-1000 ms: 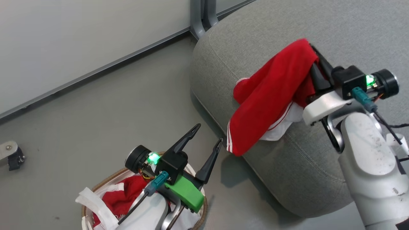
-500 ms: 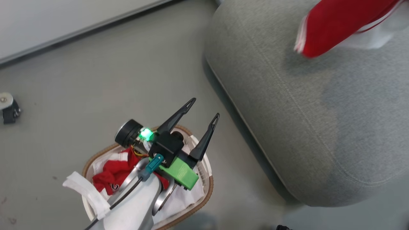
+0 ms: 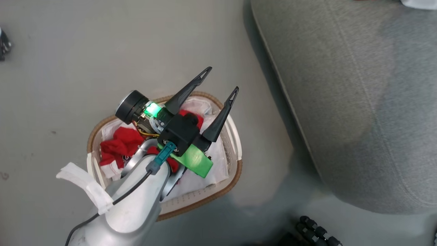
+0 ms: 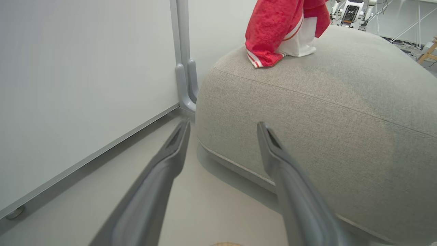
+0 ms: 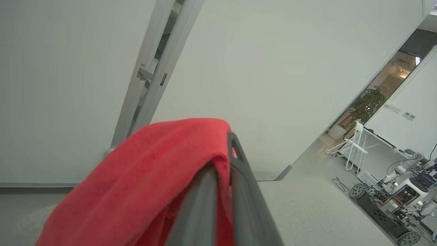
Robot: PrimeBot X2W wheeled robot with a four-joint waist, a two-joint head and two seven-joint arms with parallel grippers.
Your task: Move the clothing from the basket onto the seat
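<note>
Here we hold our left gripper above the basket, fingers spread wide and empty; a crumpled red garment lies inside, beneath the wrist and behind the tips. Farther off, our right gripper is clamped on a second red garment, its hem seemingly touching the seat. We judge placing is in hand: next, that grip must let go.

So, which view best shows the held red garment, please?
Left wrist view: the red garment rests its striped hem and white lining on the seat. Right wrist view has one fold pinched in the right gripper; head view, a white corner.
</note>
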